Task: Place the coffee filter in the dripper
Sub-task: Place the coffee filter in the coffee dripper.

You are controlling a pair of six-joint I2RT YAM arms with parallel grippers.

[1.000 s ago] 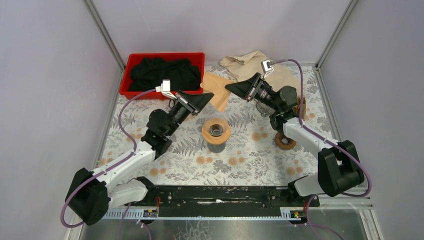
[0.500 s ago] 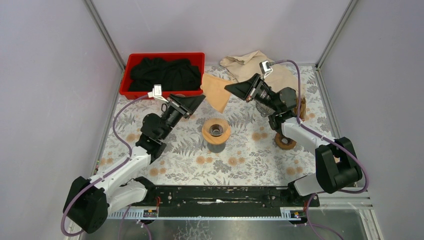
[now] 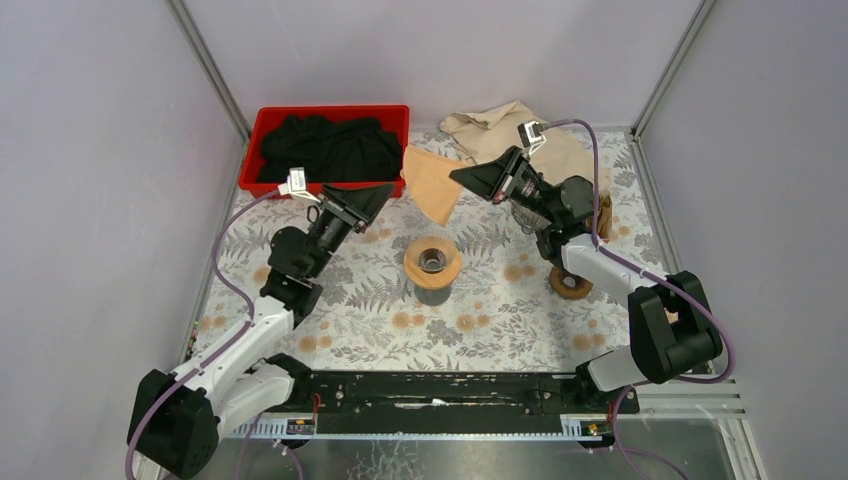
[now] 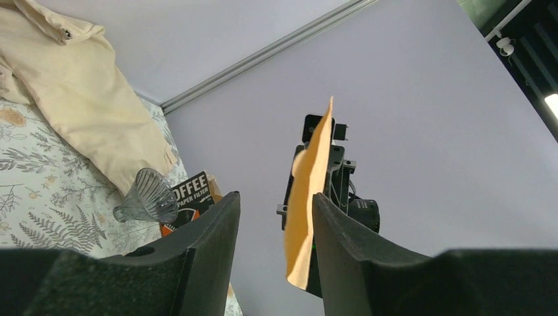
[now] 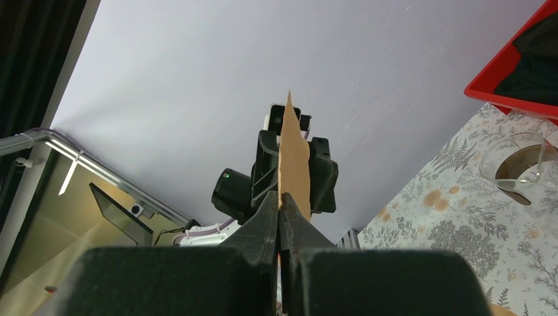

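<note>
Box (image 4: pixel 194 191) reads "OFFEE PAPER FILTER"; right gripper (image 5: pixel 279 201) pinches filter (image 5: pixel 293 164), left gripper (image 4: pixel 275 199) gapes.

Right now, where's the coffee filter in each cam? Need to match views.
Top external: coffee filter upper centre, held up by the right gripper.
Left wrist: coffee filter centre, edge-on, beyond the open left gripper.
Right wrist: coffee filter centre, edge-on, pinched between its own fingers.
Shared landmark: floral tablecloth, in all three.
</note>
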